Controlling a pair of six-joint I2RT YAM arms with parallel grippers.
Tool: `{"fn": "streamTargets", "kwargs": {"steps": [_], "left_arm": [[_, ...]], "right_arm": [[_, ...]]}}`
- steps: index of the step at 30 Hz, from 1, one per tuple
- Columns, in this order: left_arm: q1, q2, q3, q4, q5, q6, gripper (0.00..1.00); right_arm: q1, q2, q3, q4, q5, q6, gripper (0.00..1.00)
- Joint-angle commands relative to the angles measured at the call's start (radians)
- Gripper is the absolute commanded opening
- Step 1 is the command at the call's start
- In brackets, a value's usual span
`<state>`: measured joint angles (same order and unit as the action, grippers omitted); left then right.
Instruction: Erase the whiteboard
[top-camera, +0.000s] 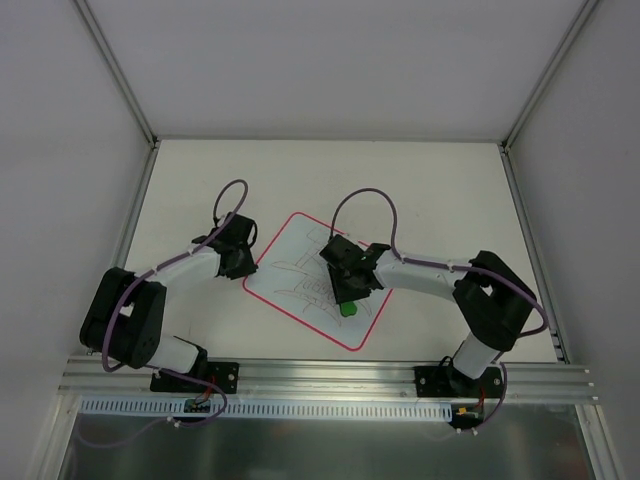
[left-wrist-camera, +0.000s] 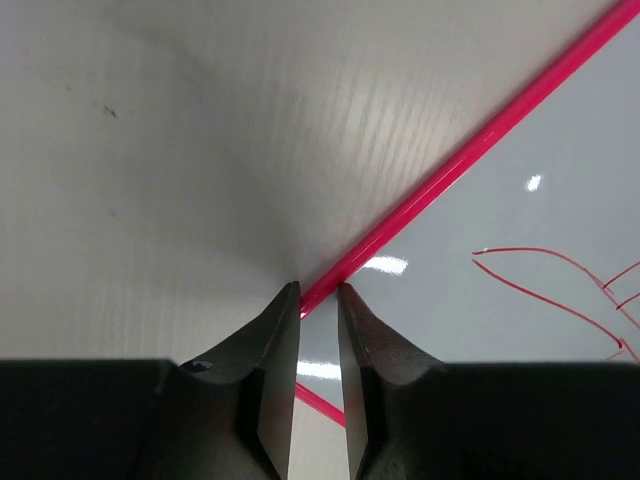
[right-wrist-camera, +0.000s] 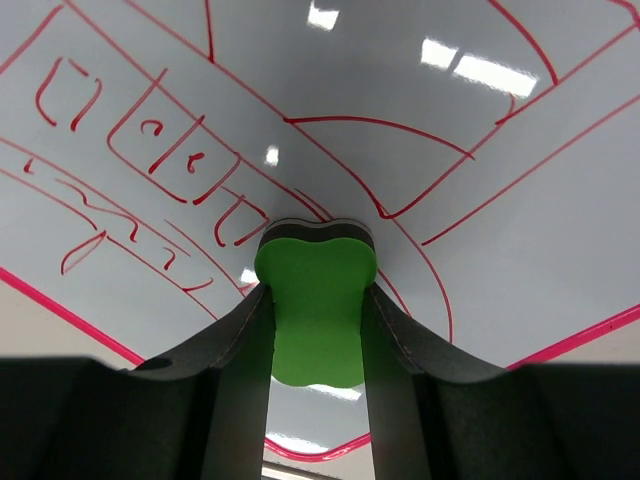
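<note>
The whiteboard (top-camera: 296, 243) lies tilted like a diamond on the table, red-bordered and covered with red line scribbles (right-wrist-camera: 190, 165). My right gripper (top-camera: 348, 292) is over its near half, shut on a green eraser (right-wrist-camera: 315, 310) whose dark felt edge rests against the board (right-wrist-camera: 400, 90). My left gripper (top-camera: 244, 268) points down at the board's left corner. In the left wrist view its jaws (left-wrist-camera: 318, 290) stand a narrow gap apart over the red border (left-wrist-camera: 450, 165), with board surface showing through the gap and nothing clamped.
The cream table (top-camera: 420, 190) is enclosed by white walls at the back and both sides. A metal rail (top-camera: 330, 375) carrying both arm bases runs along the near edge.
</note>
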<state>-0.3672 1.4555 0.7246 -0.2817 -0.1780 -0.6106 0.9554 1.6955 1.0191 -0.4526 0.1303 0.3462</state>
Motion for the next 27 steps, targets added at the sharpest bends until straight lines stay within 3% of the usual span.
{"fn": "streamTargets", "kwargs": {"steps": [1,6,12,16,23,27], "left_arm": [[-0.048,-0.046,-0.097,-0.086,0.11,-0.087,0.19],[-0.113,-0.101,-0.145,-0.09,0.147,-0.103,0.1],[-0.168,-0.06,-0.142,-0.09,0.152,-0.11,0.03],[-0.202,-0.017,-0.125,-0.082,0.141,-0.109,0.0],[-0.22,0.003,-0.119,-0.074,0.135,-0.11,0.0],[-0.222,0.0,-0.125,-0.073,0.126,-0.117,0.0]], "right_arm": [[-0.036,-0.046,-0.047,-0.02,0.035,-0.01,0.09],[-0.09,-0.053,-0.051,-0.037,0.046,-0.018,0.09],[-0.096,0.055,0.039,-0.072,0.026,-0.001,0.09],[-0.063,0.174,0.226,-0.121,0.014,0.022,0.03],[0.009,0.4,0.546,-0.184,-0.02,0.074,0.0],[-0.001,0.451,0.59,-0.222,0.011,0.088,0.0]]}}
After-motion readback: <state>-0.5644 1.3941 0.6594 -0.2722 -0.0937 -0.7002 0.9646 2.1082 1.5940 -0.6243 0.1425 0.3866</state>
